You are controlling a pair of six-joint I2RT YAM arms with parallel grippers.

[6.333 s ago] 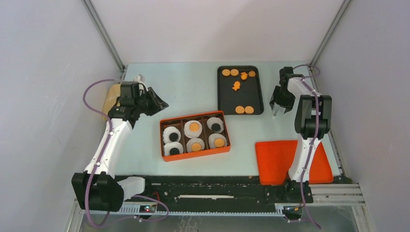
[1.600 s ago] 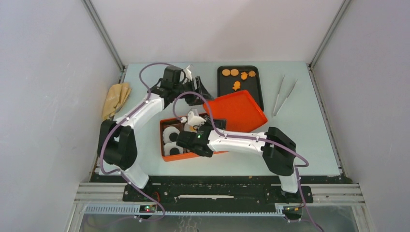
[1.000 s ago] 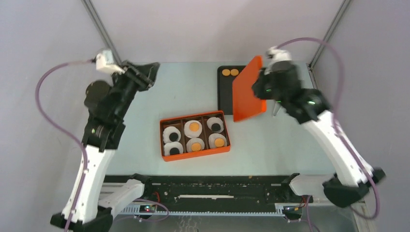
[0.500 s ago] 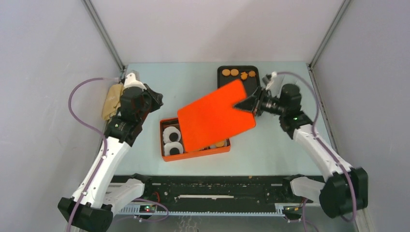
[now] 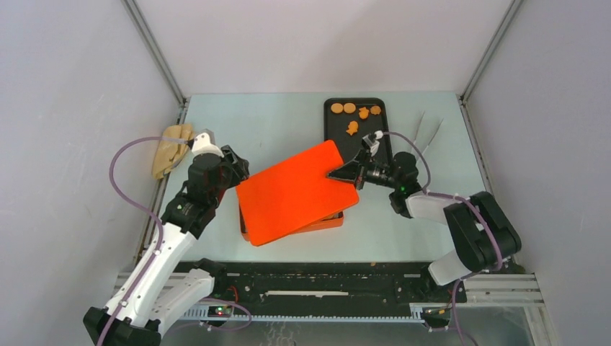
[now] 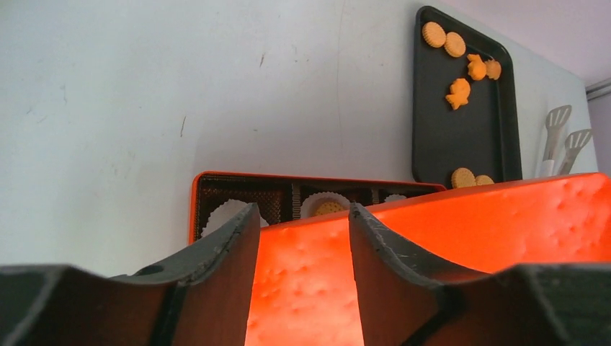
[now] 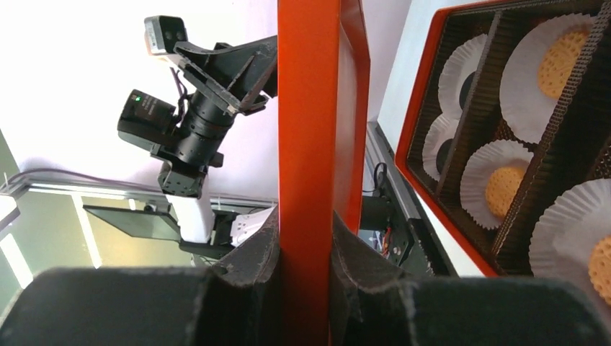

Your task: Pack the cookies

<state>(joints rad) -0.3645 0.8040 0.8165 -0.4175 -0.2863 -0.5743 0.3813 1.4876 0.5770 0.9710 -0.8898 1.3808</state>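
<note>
My right gripper (image 5: 344, 173) is shut on the right edge of a flat orange lid (image 5: 295, 192), clamping its rim (image 7: 306, 144) between both fingers (image 7: 306, 234). The lid lies tilted over the orange box (image 5: 333, 219) and hides most of it. Inside the box (image 7: 421, 115), orange cookies (image 7: 502, 189) and black ones sit in white paper cups (image 7: 537, 54). My left gripper (image 5: 234, 169) is open at the lid's left corner, its fingers (image 6: 302, 216) spread above the lid (image 6: 461, 223). More orange cookies (image 5: 353, 128) lie on a black tray (image 5: 375, 140), also seen from the left wrist (image 6: 461, 94).
A pair of metal tongs (image 5: 425, 135) lies right of the black tray. A tan cloth (image 5: 170, 146) is bunched at the table's left edge. White walls stand on three sides, and the arm bases and a black rail run along the near edge.
My right gripper has come down and left with the lid, which now lies lower and flatter over the box. The left gripper has moved in to the lid's left corner.
</note>
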